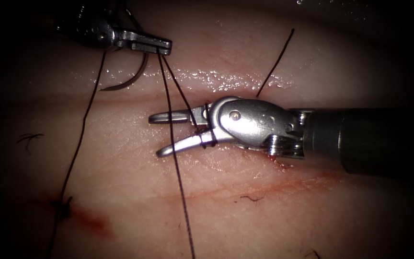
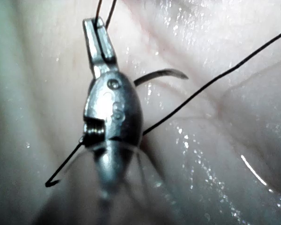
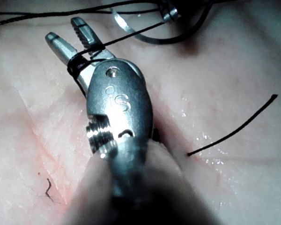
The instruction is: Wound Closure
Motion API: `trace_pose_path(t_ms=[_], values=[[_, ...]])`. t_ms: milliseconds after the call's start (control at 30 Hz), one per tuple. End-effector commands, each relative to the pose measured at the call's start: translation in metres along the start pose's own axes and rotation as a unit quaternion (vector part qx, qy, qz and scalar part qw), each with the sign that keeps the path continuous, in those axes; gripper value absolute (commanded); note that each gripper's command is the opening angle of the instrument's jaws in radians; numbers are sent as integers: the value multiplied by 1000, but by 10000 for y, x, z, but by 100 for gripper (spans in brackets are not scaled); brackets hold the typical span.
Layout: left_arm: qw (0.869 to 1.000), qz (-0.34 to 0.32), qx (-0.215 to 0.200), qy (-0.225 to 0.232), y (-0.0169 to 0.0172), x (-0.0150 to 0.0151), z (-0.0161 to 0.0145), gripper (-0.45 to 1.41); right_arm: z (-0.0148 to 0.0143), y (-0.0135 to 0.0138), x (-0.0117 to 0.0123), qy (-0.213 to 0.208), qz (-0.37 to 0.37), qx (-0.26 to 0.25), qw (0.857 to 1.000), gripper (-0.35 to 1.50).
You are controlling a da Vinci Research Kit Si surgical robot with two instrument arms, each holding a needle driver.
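My left tool (image 1: 168, 46) is at the upper left with its jaws shut on the thread (image 1: 174, 158); two strands run down from its tip (image 2: 94, 23). The curved needle (image 1: 132, 79) hangs just under those jaws, out of the tissue (image 1: 274, 216), and shows beside the tool body (image 2: 164, 74). My right tool (image 1: 154, 135) comes in from the right over the middle of the tissue. Its jaws are open and grip nothing. The thread is looped around them near the hinge (image 3: 77, 65). The needle (image 3: 145, 41) lies beyond the right tool's tips (image 3: 63, 29).
A free thread tail (image 1: 275, 62) rises from the tissue above the right tool. Another strand (image 1: 77, 153) drops to a knot (image 1: 64, 204) beside a patch of red fluid (image 1: 92, 220). Short cut thread ends (image 1: 29, 139) lie on the tissue.
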Motion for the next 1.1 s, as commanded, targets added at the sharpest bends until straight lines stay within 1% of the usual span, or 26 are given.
trace_pose_path(t_ms=[33,100,167,333,367,433,567,667,733,767,800,900,967,1000,1033,1100], values=[[1000,-4,-2,-4,10,-7,6,-45,2,8,-2,-3,1,-20,1000,19],[1000,-3,-4,-1,14,-8,7,-45,0,9,-2,0,1,-27,1000,19],[1000,-7,-8,9,27,-5,9,-45,-4,13,-3,10,0,-52,999,19],[1000,-7,-15,22,39,3,11,-45,-12,19,-2,4,1,-73,997,19],[999,-7,-17,31,45,9,12,-45,-17,22,-1,7,2,-89,996,19],[999,-6,-18,35,47,11,13,-45,-19,24,-1,10,2,-94,996,19],[999,-5,-22,42,56,21,18,-45,-32,30,2,18,3,-130,991,19],[999,-4,-21,41,61,23,21,-45,-35,31,2,25,3,-146,989,19],[999,-5,-21,39,65,24,26,-45,-38,31,2,23,5,-168,986,21],[999,-6,-20,36,70,24,32,-45,-38,30,1,17,16,-189,982,26],[999,-6,-20,36,70,24,32,-45,-38,30,1,17,16,-189,982,26],[999,-8,-17,31,76,24,44,-45,-34,23,-2,7,44,-236,971,41],[999,-10,-15,27,80,26,54,-45,-31,17,-5,-1,54,-264,963,42],[1000,-10,-13,25,82,28,61,-45,-29,13,-8,-17,66,-289,955,49],[1000,-10,-13,25,82,28,61,-45,-29,13,-8,-17,66,-289,955,49],[1000,-11,-11,22,83,33,69,-45,-27,9,-9,-29,84,-311,946,49]])
